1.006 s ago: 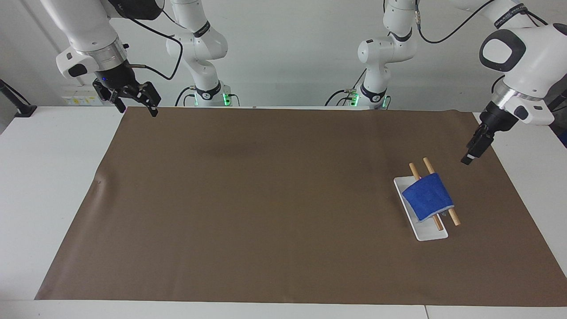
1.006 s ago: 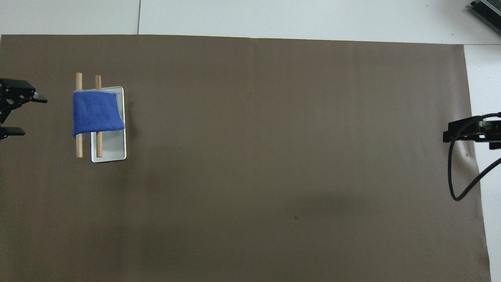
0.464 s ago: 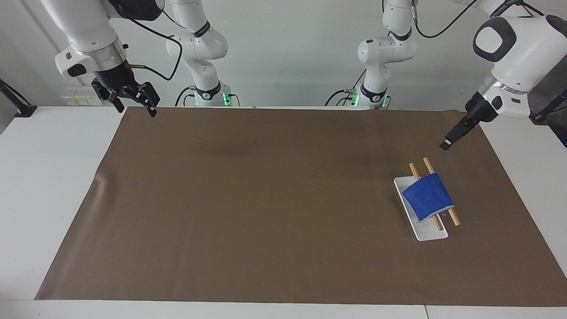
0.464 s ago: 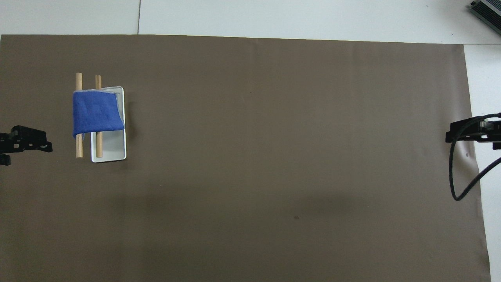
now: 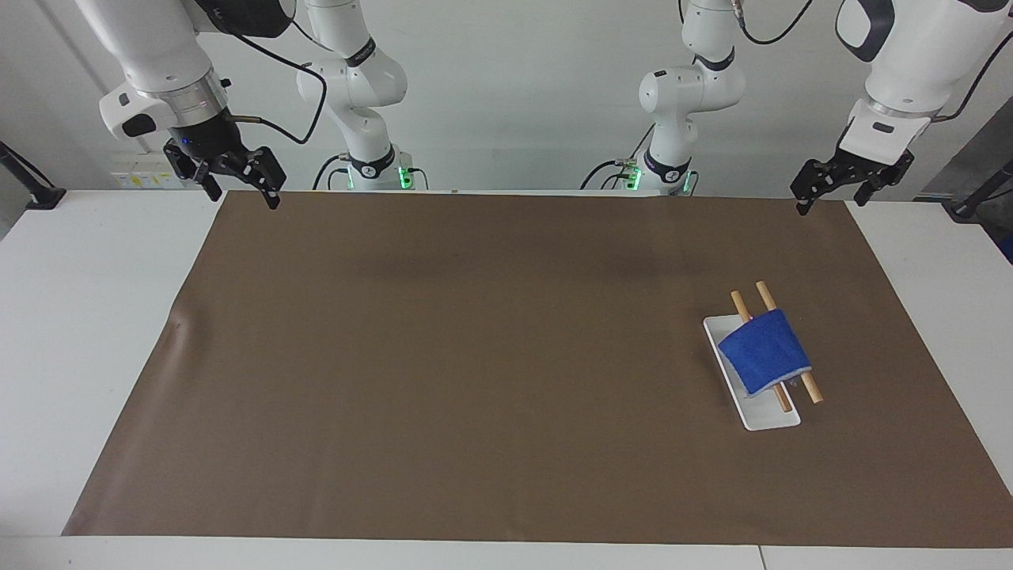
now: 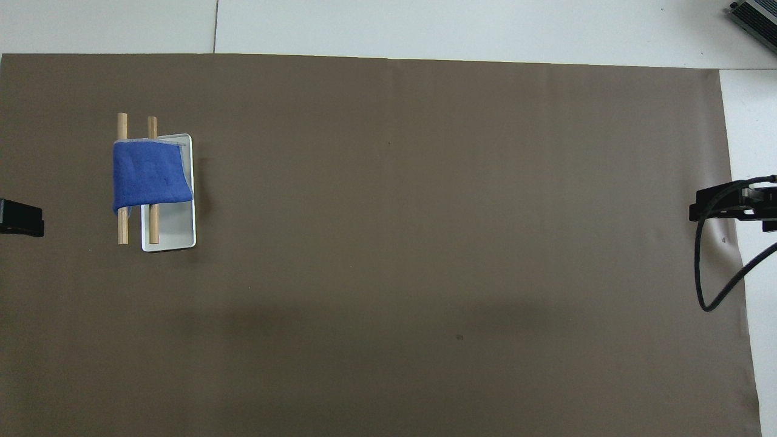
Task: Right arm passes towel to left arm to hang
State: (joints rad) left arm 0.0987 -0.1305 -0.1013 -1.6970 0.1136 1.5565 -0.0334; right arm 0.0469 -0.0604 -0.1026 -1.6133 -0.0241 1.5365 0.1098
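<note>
The blue towel (image 5: 764, 350) (image 6: 149, 176) hangs folded over two wooden rods (image 5: 812, 389) (image 6: 122, 227), which stand on a white base (image 5: 772, 417) (image 6: 174, 233) toward the left arm's end of the table. My left gripper (image 5: 831, 203) is raised over the mat's corner by its own base, open and empty, well apart from the towel. In the overhead view only one black fingertip (image 6: 21, 218) of it shows at the edge. My right gripper (image 5: 244, 196) (image 6: 722, 206) waits open and empty over the mat's corner at the right arm's end.
A brown mat (image 5: 475, 356) (image 6: 425, 243) covers most of the white table (image 5: 79, 317). A black cable (image 6: 716, 291) loops down from the right wrist. A grey device (image 6: 756, 15) lies at the table's corner farthest from the robots.
My left gripper has risen and drawn back from beside the rods to over the mat's corner by its base. The towel and the right arm have not moved.
</note>
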